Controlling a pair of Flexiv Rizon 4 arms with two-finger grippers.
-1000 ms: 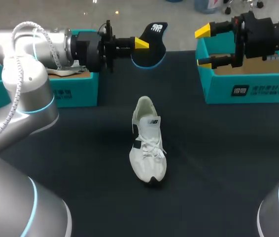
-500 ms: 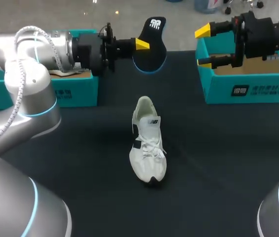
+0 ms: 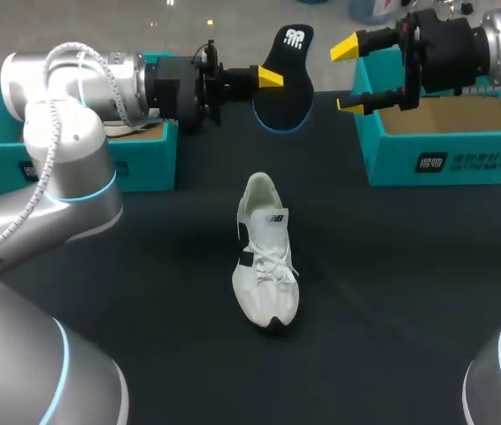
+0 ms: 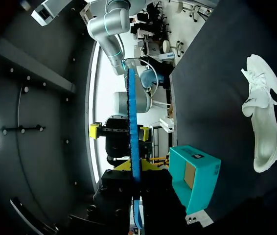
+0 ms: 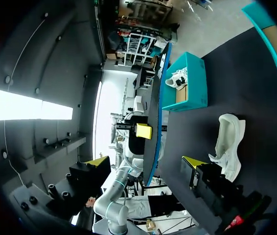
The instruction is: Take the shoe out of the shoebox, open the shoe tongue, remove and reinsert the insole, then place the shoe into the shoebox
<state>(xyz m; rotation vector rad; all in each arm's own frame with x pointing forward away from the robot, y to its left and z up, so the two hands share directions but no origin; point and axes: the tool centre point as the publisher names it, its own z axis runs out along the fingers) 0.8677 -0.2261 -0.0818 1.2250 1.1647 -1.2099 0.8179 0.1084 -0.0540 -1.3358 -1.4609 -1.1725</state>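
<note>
Table (image 3: 410,266): dark cloth, under both my grippers.
Right box (image 3: 463,159): teal, open, just behind and under my right gripper.
Left box (image 3: 135,164): teal, beneath my left wrist, a second shoe (image 3: 131,129) lying in it.
Shoe (image 3: 265,257): white, on its sole on the table, outside both boxes, well below and nearer me than both grippers.
Insole (image 3: 286,84): dark with a blue edge, held in the air, standing on edge between my two grippers.
Left gripper (image 3: 271,77): clamped on the insole, fingers narrow.
Right gripper (image 3: 348,78): fingers wide, holding nothing, tips just beside the insole.
</note>
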